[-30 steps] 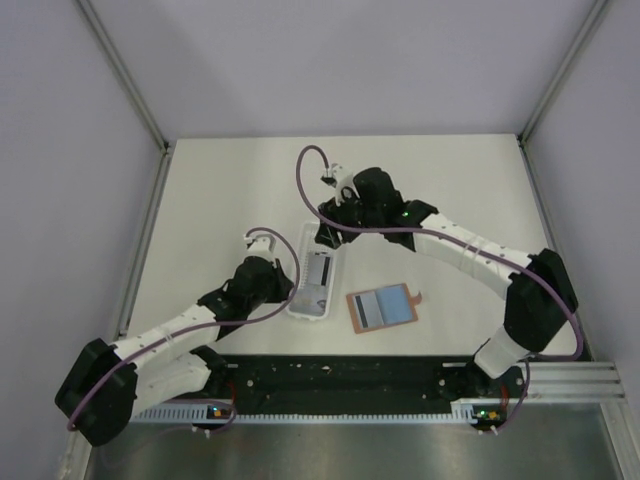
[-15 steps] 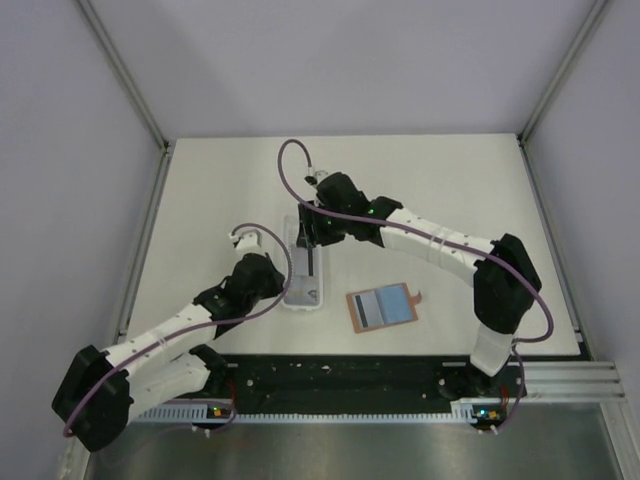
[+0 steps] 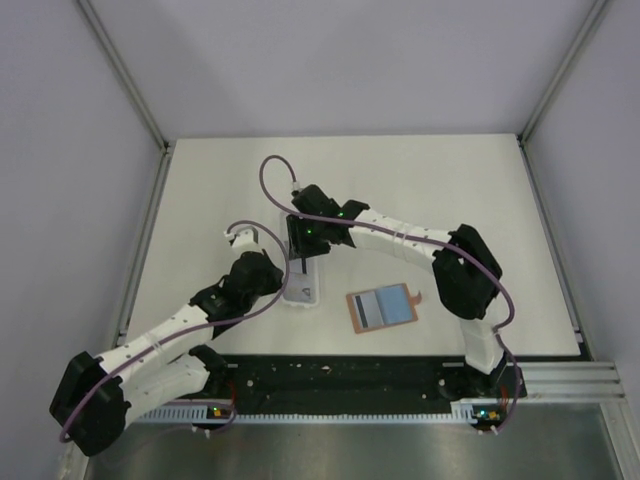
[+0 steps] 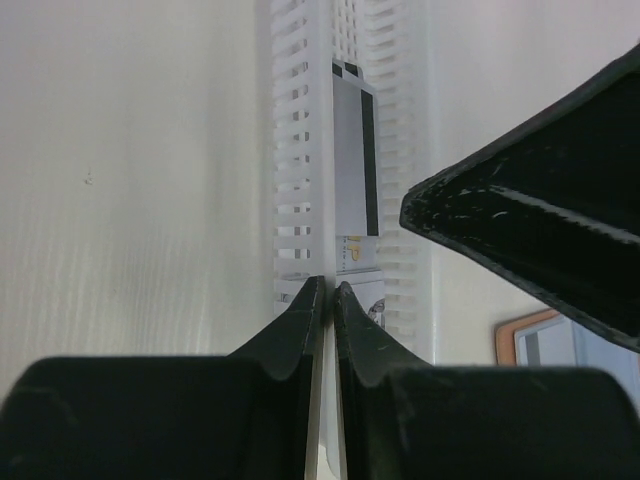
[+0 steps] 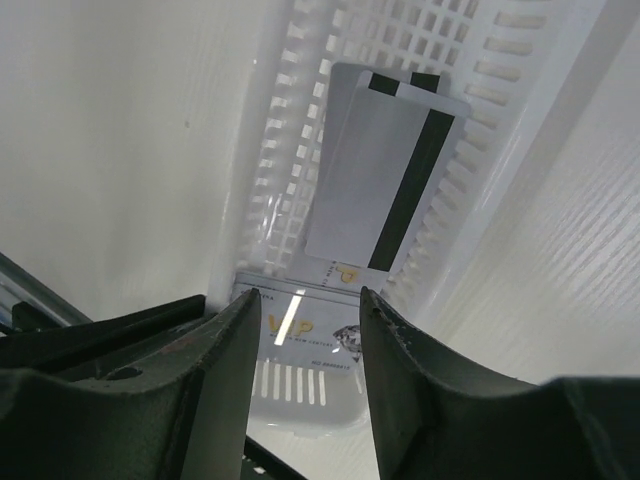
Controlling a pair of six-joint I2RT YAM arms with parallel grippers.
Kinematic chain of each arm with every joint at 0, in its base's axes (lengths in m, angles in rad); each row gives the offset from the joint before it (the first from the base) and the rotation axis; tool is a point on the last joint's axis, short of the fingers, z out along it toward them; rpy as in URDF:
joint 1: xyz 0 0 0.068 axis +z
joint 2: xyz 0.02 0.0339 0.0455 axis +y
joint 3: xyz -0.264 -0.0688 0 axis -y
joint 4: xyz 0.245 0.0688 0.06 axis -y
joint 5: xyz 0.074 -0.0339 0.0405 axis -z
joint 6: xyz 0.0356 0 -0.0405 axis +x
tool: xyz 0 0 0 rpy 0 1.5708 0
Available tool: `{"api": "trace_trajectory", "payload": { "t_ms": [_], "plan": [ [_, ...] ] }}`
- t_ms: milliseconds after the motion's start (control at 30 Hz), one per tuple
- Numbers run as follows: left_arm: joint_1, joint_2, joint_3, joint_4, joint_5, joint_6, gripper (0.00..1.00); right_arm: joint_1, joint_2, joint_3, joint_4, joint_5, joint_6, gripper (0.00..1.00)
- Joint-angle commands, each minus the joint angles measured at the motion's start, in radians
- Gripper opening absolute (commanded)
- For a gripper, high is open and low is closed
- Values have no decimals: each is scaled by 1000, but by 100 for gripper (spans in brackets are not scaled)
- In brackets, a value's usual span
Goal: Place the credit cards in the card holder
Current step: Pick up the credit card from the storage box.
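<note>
Several grey credit cards with dark stripes lie in a long white slotted tray, with a pale VIP card at its near end. They also show in the left wrist view. My right gripper is open, hanging just above the cards; in the top view it is over the tray's far half. My left gripper is shut on the tray's left wall at the near end. The card holder, orange-brown with a pale blue-grey inside, lies open to the right of the tray.
The tray's slotted walls rise on both sides of the cards. The right arm's links reach across from the right, above the table behind the card holder. The black base rail runs along the near edge.
My right gripper has swung left and come down over the tray. The left gripper and the tray have shifted slightly left.
</note>
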Motion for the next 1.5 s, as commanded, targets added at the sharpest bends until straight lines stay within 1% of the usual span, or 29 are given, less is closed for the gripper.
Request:
{"api": "trace_trajectory", "payload": {
  "t_ms": [0, 200, 467, 933, 1100, 1300, 1467],
  "plan": [
    [-5, -21, 38, 14, -22, 7, 0, 15, 41, 56, -23, 27, 29, 44],
    [-5, -18, 38, 19, -20, 5, 0, 17, 86, 69, -19, 22, 32, 44],
    [-6, -14, 39, 24, -17, 8, 0, 15, 118, 69, 37, 16, 58, 51],
    [-6, -20, 36, 24, -14, 13, 0, 17, 187, 103, 45, 44, 58, 51],
    [-8, -26, 33, 25, -12, 13, 0, 17, 198, 103, 33, 56, 49, 49],
    [-6, -32, 30, 21, -18, 18, 0, 17, 181, 86, 27, 103, 43, 37],
    [-6, -38, 27, 16, -23, 18, 0, 17, 152, 74, 25, 119, 34, 32]
  ]
}}
